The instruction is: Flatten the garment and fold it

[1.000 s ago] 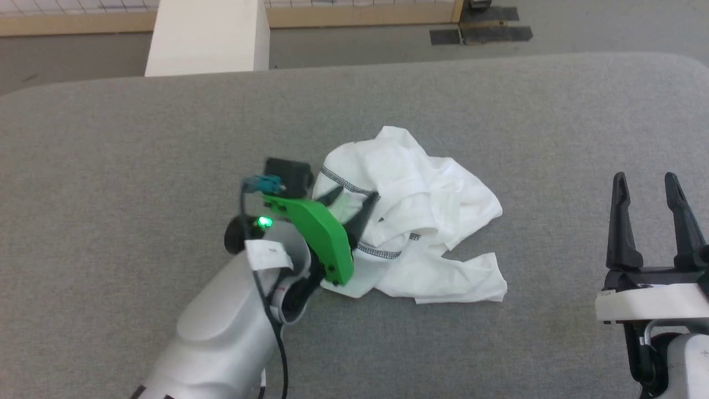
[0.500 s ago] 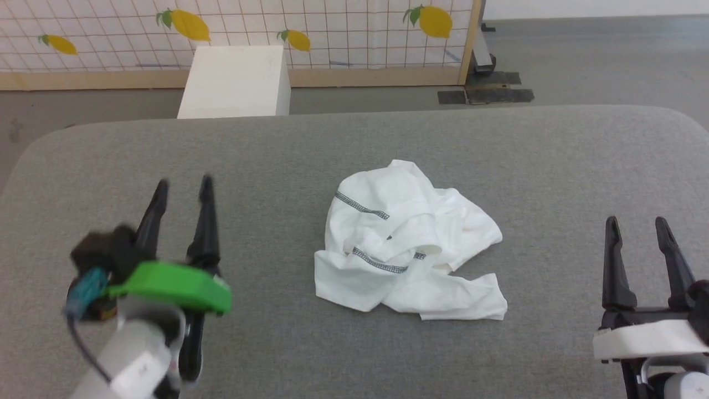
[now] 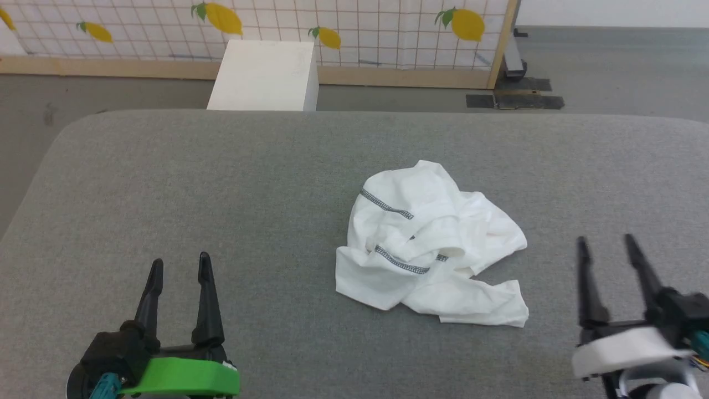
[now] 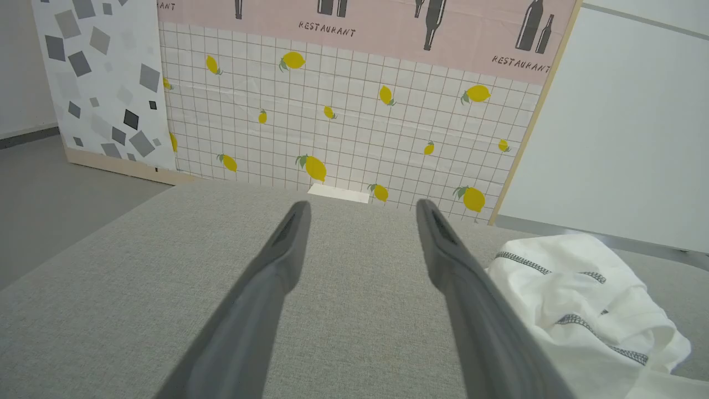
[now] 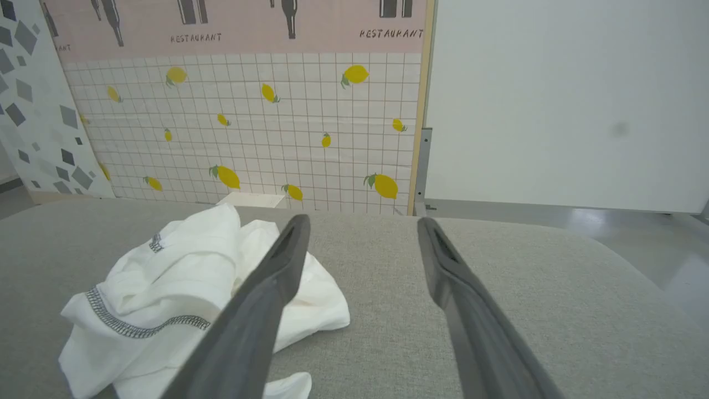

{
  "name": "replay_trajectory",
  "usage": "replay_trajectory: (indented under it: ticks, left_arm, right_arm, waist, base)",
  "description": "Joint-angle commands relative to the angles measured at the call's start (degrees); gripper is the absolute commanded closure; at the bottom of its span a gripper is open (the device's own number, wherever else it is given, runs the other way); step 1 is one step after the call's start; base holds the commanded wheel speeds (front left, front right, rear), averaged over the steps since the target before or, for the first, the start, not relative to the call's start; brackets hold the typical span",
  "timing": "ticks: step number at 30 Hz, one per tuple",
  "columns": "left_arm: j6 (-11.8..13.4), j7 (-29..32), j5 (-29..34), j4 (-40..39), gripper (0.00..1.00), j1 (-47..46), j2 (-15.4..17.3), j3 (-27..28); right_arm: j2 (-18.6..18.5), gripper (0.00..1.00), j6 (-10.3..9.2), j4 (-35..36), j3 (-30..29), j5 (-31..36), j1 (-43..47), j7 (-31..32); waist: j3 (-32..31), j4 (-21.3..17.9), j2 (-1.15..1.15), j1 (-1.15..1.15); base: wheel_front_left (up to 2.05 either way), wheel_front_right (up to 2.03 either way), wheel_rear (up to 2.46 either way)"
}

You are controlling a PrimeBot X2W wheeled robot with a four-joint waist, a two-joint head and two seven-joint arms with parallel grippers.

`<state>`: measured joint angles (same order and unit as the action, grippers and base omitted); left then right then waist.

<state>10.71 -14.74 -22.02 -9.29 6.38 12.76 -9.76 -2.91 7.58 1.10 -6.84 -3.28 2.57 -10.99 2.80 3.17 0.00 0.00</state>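
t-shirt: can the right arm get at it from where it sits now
Probably yes. The right arm, jaws open, sits beside the t-shirt with only bare grey table between them; nothing blocks the nearest hem.

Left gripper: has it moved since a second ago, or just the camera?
Yes. Against the garment, the left gripper has gone from its left edge to well left of it, nearer the robot, jaws open.

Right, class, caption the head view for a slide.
Crumpled white garment on the grey surface between the open left gripper and open right gripper, neither touching it.
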Motion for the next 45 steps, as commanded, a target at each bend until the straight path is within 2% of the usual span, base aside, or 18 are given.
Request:
replay_trajectory:
  ticks: [1,4,7,11,15,19,20,22,28,33,35,36,38,42,45]
  left_arm:
    - [-1.1,-0.2,1.2,0.4,0.0,-0.3,-0.8,0.8]
    - [-3.2,-0.3,2.8,1.0,0.0,-1.4,-2.4,1.9]
    - [-5.2,-0.3,3.9,2.1,0.0,-2.4,-4.3,2.5]
    - [-7.6,-0.3,5.1,3.8,0.0,-3.5,-6.2,3.2]
    - [-9.5,-0.3,6.1,5.4,0.0,-4.6,-7.6,4.0]
    - [-10.9,-0.3,7.2,6.6,0.0,-5.3,-8.5,4.6]
    - [-11.2,-0.3,7.5,6.9,0.0,-5.4,-8.7,4.8]
    - [-11.6,-0.3,7.7,7.3,0.0,-5.5,-9.0,5.2]
    - [-12.1,-0.3,8.2,8.4,0.0,-4.7,-9.5,6.8]
    - [-12.1,-0.3,8.6,8.5,0.0,-3.5,-9.7,8.0]
    - [-12.2,-0.3,8.7,8.3,0.0,-3.2,-9.7,8.4]
    - [-12.4,-0.3,9.0,8.0,0.0,-2.8,-9.8,8.9]
    - [-12.7,-0.3,9.1,7.8,0.0,-2.8,-9.8,9.0]
    - [-13.3,-0.3,9.4,8.1,0.0,-3.2,-9.8,8.9]
    - [-13.7,-0.3,9.7,8.6,0.0,-3.5,-9.8,8.8]
  right_arm:
    - [0.0,0.0,-0.09,0.2,1.3,0.9,-0.8,2.8]
    - [-0.3,0.0,-0.09,-0.6,4.4,1.5,-2.1,11.6]
    - [-3.5,0.0,-0.09,-1.9,8.0,0.5,-3.1,22.0]
    - [-7.4,0.0,-0.09,-2.5,10.0,-1.4,-4.0,31.6]
    - [-9.4,0.0,-0.09,-3.8,10.3,-2.7,-3.9,38.7]
    - [-10.3,0.0,-0.09,-4.9,12.5,-5.2,-3.6,43.2]
    - [-10.6,0.42,-0.09,-4.9,13.5,-6.1,-3.5,44.2]
    - [-10.6,1.0,-0.09,-4.5,13.5,-7.1,-3.8,44.5]
    - [-12.0,1.0,-0.09,-0.9,12.8,-7.4,-5.8,42.7]
    - [-15.2,1.0,-0.09,2.7,7.7,-6.1,-9.3,41.1]
    - [-17.5,1.0,-0.09,3.5,4.4,-5.3,-10.3,41.5]
    - [-20.8,1.0,-0.09,3.4,-2.7,-3.8,-10.9,42.3]
    - [-23.2,1.0,-0.09,2.4,-7.8,-2.3,-10.2,42.5]
    - [-25.8,1.0,-0.09,-1.8,-17.2,1.1,-7.5,41.3]
    - [-25.6,1.0,-0.09,-5.7,-21.3,3.0,-5.4,39.7]
  waist:
    - [0.9,0.8,0.0,0.0]
    - [2.2,1.5,0.0,0.0]
    - [3.9,2.7,0.0,0.0]
    - [6.4,4.5,0.0,0.0]
    - [8.2,6.4,0.0,0.0]
    - [9.0,8.0,0.0,0.0]
    - [9.1,8.3,0.0,0.0]
    - [8.9,8.5,0.0,0.0]
    - [6.1,7.2,0.0,0.0]
    - [3.7,4.8,0.0,0.0]
    - [3.3,4.1,0.0,0.0]
    - [3.3,3.2,0.0,0.0]
    - [3.7,3.1,0.0,0.0]
    - [5.0,3.5,0.0,0.0]
    - [5.9,4.1,0.0,0.0]
  base:
    - [0.0,0.0,0.0]
    - [0.0,0.0,0.0]
    - [0.0,0.0,0.0]
    - [0.0,0.0,0.0]
    - [0.0,0.0,0.0]
    - [0.0,0.0,0.0]
    - [0.0,0.0,0.0]
    - [0.0,0.0,0.0]
    - [0.0,0.0,0.0]
    - [0.0,0.0,0.0]
    - [0.0,0.0,0.0]
    - [0.0,0.0,0.0]
    - [0.0,0.0,0.0]
    - [0.0,0.0,0.0]
    - [0.0,0.0,0.0]
